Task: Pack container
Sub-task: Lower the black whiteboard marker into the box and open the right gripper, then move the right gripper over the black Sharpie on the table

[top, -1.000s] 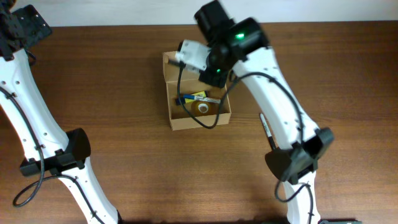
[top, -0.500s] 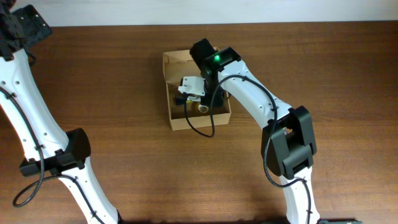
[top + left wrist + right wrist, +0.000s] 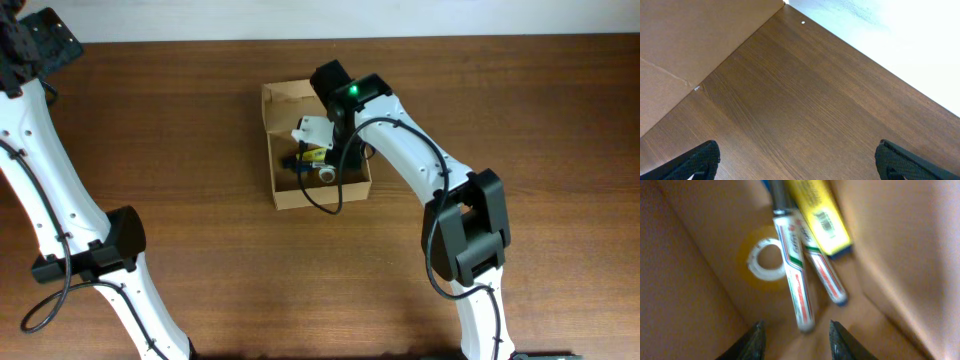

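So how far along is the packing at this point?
Done: two markers, a tape roll and a yellow pack lie inside the box. In hand: nothing; the right end effector is open just above them and empty. Left: the lid stands open and looks like it needs closing. The left end effector is open and empty, away from the box.

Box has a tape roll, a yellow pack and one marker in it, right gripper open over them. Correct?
Two markers, not one: the right wrist view shows a white marker beside a second marker in the container. The tape roll, the yellow pack and the open right gripper over them are right.
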### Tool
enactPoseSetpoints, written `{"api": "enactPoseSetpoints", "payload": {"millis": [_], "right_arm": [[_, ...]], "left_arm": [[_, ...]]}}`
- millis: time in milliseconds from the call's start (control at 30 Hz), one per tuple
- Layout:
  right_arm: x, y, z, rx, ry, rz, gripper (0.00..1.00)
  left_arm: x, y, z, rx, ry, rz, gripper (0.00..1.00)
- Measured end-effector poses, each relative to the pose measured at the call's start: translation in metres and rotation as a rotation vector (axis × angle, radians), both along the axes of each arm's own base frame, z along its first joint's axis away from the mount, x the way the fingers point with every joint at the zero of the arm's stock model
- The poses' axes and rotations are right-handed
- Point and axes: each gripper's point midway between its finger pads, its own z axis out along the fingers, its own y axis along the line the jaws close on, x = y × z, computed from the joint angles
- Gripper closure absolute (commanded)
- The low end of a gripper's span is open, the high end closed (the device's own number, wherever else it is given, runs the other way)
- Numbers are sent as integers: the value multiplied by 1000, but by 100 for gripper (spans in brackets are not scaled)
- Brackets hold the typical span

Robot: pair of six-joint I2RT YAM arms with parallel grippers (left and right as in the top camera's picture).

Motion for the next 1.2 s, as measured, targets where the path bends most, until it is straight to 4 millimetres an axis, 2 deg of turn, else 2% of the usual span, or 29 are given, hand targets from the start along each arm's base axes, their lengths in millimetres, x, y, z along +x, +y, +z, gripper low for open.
{"api": "enactPoseSetpoints", "payload": {"millis": [67, 200, 300, 367, 433, 500, 567, 600, 667, 767, 800, 933, 1033, 1100, 1200], "right_arm": [[6, -1, 17, -7, -31, -35, 57], [18, 2, 69, 17, -160, -106, 57], [13, -5, 124, 73, -269, -173, 57], [9, -14, 173, 150, -370, -235, 57], [5, -33, 225, 240, -479, -316, 57], [-3, -66, 270, 317, -577, -417, 57], [-17, -113, 301, 366, -640, -561, 57], [-22, -130, 304, 373, -643, -615, 58], [-32, -161, 297, 372, -600, -735, 58], [-40, -181, 248, 338, -433, -870, 58], [-38, -183, 226, 315, -369, -900, 57], [-38, -182, 113, 181, -80, -988, 53], [-51, -181, 48, 94, 79, -1014, 54], [-61, -181, 19, 52, 151, -1029, 54], [-68, -181, -6, 23, 194, -1038, 55]], "left_arm": [[0, 0, 0, 0, 0, 0, 0], [0, 0, 0, 0, 0, 0, 0], [0, 0, 0, 0, 0, 0, 0], [0, 0, 0, 0, 0, 0, 0], [0, 0, 0, 0, 0, 0, 0], [0, 0, 0, 0, 0, 0, 0], [0, 0, 0, 0, 0, 0, 0], [0, 0, 0, 0, 0, 0, 0], [0, 0, 0, 0, 0, 0, 0], [0, 0, 0, 0, 0, 0, 0], [0, 0, 0, 0, 0, 0, 0], [0, 0, 0, 0, 0, 0, 0], [0, 0, 0, 0, 0, 0, 0], [0, 0, 0, 0, 0, 0, 0], [0, 0, 0, 0, 0, 0, 0]]}}
